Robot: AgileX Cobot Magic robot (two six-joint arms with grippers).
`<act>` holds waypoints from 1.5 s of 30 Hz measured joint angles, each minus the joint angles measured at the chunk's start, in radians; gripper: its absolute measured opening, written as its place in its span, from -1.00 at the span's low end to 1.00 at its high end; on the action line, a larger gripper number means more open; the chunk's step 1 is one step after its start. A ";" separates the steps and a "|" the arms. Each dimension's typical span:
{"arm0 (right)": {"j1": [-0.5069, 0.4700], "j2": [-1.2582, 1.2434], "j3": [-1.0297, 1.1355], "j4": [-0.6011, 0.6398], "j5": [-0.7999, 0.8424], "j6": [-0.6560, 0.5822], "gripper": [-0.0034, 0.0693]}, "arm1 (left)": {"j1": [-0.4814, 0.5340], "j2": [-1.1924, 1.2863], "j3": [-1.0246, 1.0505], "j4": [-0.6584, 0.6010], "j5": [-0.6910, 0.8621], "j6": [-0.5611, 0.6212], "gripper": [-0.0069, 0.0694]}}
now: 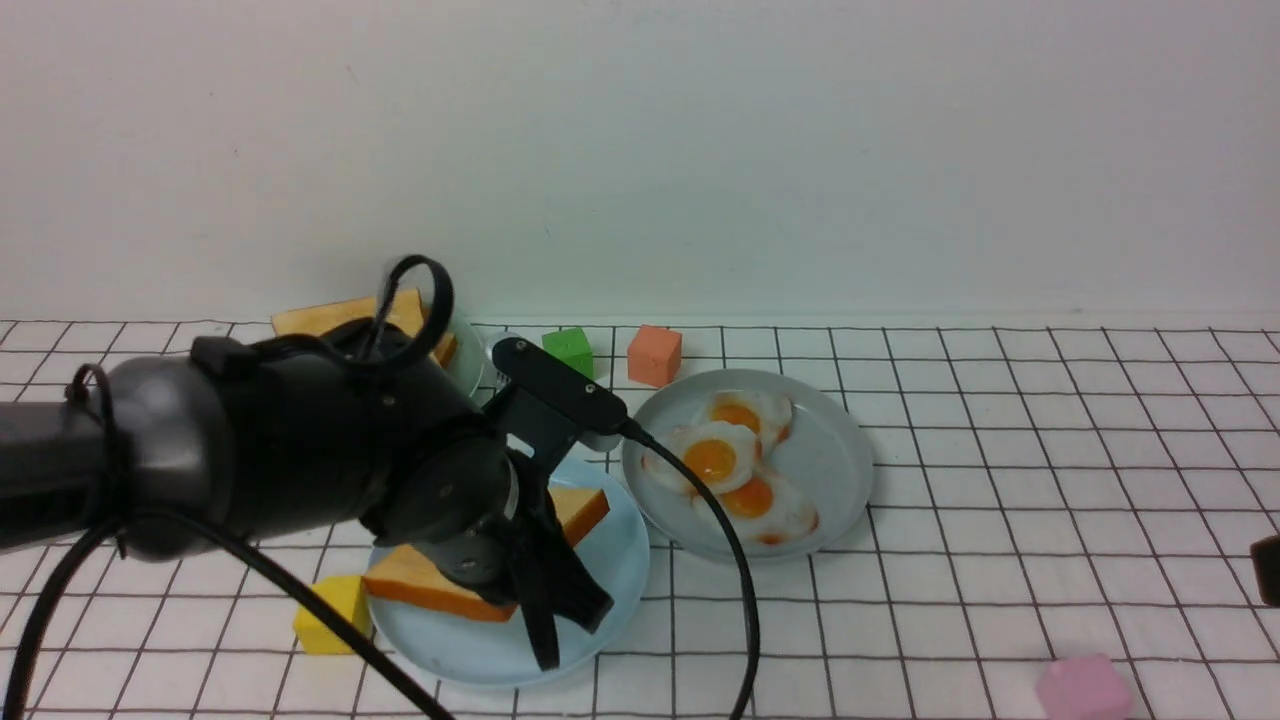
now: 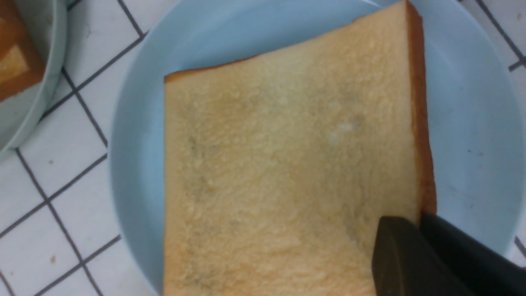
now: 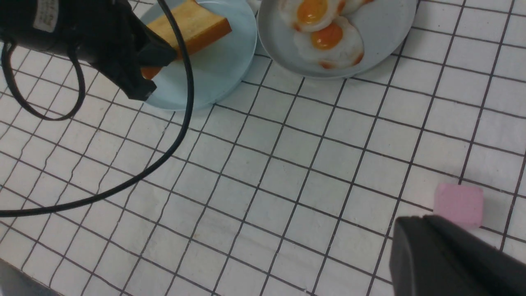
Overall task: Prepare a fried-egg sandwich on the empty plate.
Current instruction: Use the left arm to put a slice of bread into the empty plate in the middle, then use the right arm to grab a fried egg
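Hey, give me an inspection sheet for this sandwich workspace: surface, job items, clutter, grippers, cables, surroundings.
Surface: white grid cloth, slightly wrinkled.
Job's things: toast slice tilted on the blue plate; three fried eggs on the grey plate; more toast slices on the pale green plate behind.
Clutter: green cube, orange cube, yellow cube, pink cube.
Grippers: left gripper closed on the toast slice's edge; right gripper barely in view, state unclear.
Cables: black cable hangs from the left wrist across the grey plate's front.
Surroundings: plain white wall.
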 joint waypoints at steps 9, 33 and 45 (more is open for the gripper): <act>0.000 0.000 0.000 0.003 0.027 0.000 -0.80 | 0.000 0.008 0.000 -0.023 -0.037 -0.012 -0.04; 0.154 0.804 -0.355 0.161 -0.171 -0.020 -0.56 | 0.000 -1.283 0.463 -0.242 -0.095 -0.047 -0.85; 0.158 1.188 -0.616 0.138 -0.258 0.142 0.00 | 0.000 -1.386 0.578 -0.243 -0.203 -0.069 -0.85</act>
